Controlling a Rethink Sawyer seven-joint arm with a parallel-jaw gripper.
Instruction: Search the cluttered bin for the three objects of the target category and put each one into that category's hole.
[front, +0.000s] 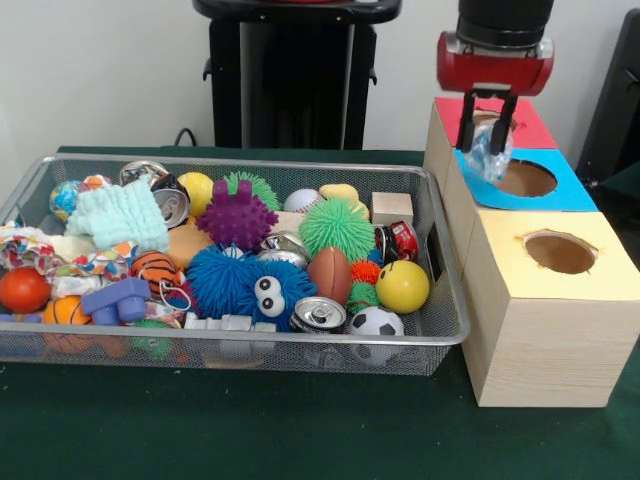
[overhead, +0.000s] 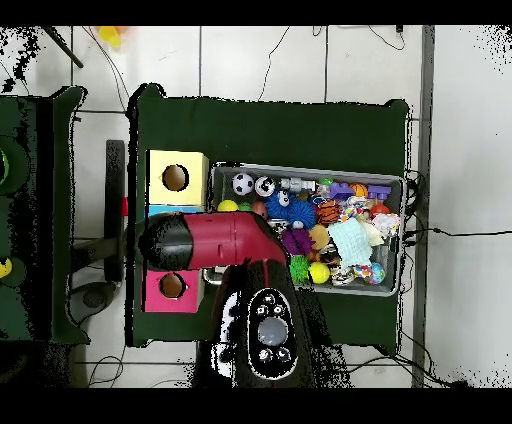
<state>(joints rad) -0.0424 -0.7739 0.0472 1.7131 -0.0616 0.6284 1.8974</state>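
Observation:
My gripper (front: 489, 128) hangs over the wooden boxes at the right and is shut on a wrinkly see-through plastic bottle (front: 489, 155) with a blue-and-white label. The bottle hangs in the air over the border between the red top face (front: 531, 122) and the blue top face (front: 560, 190). The red-faced hole is partly hidden behind the gripper and bottle in the front view; it shows in the overhead view (overhead: 172, 286). The wire mesh bin (front: 447, 262) lies left of the boxes, full of toys. I see no other plastic bottle in the bin.
The blue-faced hole (front: 526, 179) and yellow-faced hole (front: 560, 253) lie nearer the camera than the red face. The bin holds metal cans (front: 322, 314), spiky balls (front: 236, 214), a yellow ball (front: 403, 286), a soccer ball (front: 376, 322) and a wooden block (front: 392, 208). In the overhead view the arm (overhead: 215, 243) covers the blue box.

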